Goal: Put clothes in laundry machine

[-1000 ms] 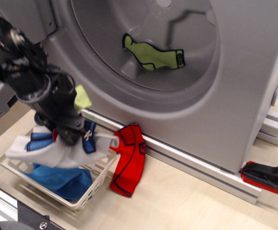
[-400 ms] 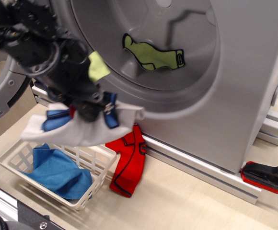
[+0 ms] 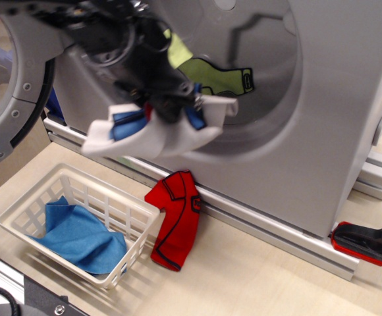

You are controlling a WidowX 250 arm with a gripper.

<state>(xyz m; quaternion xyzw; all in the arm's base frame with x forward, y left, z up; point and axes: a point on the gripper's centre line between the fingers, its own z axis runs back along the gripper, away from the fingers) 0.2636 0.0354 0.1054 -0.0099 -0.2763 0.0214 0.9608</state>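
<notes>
My gripper (image 3: 168,105) is shut on a pale grey-white garment with blue trim (image 3: 155,135) and holds it in the air at the lower left rim of the laundry machine's round opening (image 3: 257,131). The garment hangs down below the fingers. A lime green garment with dark trim (image 3: 220,78) lies inside the grey drum, partly hidden behind my arm. A red garment with dark trim (image 3: 176,220) lies on the table against the machine's base rail. A blue cloth (image 3: 79,237) lies in the white lattice basket (image 3: 29,204).
The machine's round door (image 3: 10,99) stands open at the left. A red and black tool (image 3: 369,243) lies at the right by the machine's base. A metal rail (image 3: 6,283) runs along the front left table edge.
My gripper has lifted the grey-white garment out of the basket and carried it up and to the right, to the drum opening. The blue cloth now lies uncovered in the basket.
</notes>
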